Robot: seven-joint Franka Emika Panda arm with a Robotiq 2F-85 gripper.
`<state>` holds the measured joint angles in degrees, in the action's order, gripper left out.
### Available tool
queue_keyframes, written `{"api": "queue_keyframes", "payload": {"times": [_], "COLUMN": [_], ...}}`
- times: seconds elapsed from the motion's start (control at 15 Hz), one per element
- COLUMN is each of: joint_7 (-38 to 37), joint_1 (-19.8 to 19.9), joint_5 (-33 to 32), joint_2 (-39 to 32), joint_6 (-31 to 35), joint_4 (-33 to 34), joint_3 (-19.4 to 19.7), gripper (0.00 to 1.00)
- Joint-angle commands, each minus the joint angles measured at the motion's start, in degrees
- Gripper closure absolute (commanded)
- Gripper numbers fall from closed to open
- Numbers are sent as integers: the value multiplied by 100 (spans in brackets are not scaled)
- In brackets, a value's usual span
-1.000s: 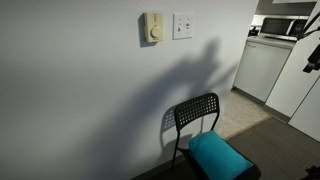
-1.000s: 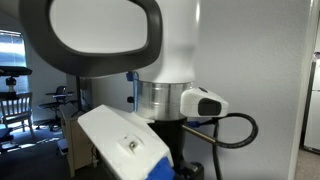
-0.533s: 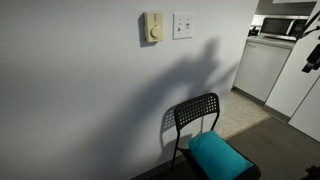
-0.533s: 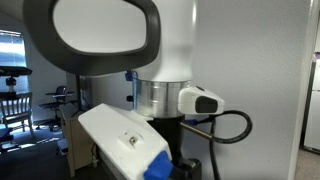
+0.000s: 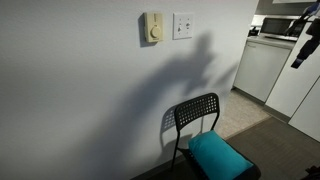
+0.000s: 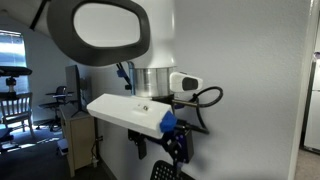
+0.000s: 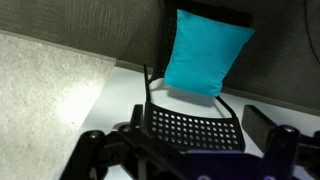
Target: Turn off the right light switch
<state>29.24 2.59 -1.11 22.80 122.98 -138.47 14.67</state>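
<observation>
A white square switch plate [image 5: 182, 25] sits high on the white wall. Its right light switch [image 5: 186, 25] is too small to make out, so I cannot tell its position. My gripper [image 5: 302, 47] hangs at the far right edge of an exterior view, well away from the plate and a little lower. It also shows under the arm in an exterior view [image 6: 178, 146]. In the wrist view the gripper [image 7: 197, 128] is open and empty, its fingers [image 7: 257, 125] wide apart, looking down on a chair. The plate is out of the wrist view.
A cream box with a round dial [image 5: 152, 27] is fixed just left of the plate. A black perforated chair [image 5: 196, 113] with a teal cushion [image 5: 218, 155] stands against the wall below; both show in the wrist view [image 7: 195, 125] [image 7: 205, 52]. White cabinets [image 5: 262, 65] stand at the right.
The arm has moved a little, bringing more of the gripper into one exterior view. In the other, the gripper shifted up at the right edge. The shadow on the wall moved.
</observation>
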Motion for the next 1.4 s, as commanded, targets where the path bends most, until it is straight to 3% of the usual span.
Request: {"api": "queue_keyframes", "payload": {"times": [0.0,0.27,0.33,0.8,1.07,1.33], "joint_7": [657,1348,974,1391,2133,2630], "joint_1": [-253,-554,-424,-378,-770,-1270], "joint_5": [89,260,104,-61,69,209], "joint_2": [-75,-191,-27,168,-103,-486], "joint_6": [364,712,604,896,1139,1239], "joint_4": [212,420,261,90,438,902], "joint_3": [-75,-44,-187,-142,-265,-666], "gripper": [0,0,0,0,0,0]}}
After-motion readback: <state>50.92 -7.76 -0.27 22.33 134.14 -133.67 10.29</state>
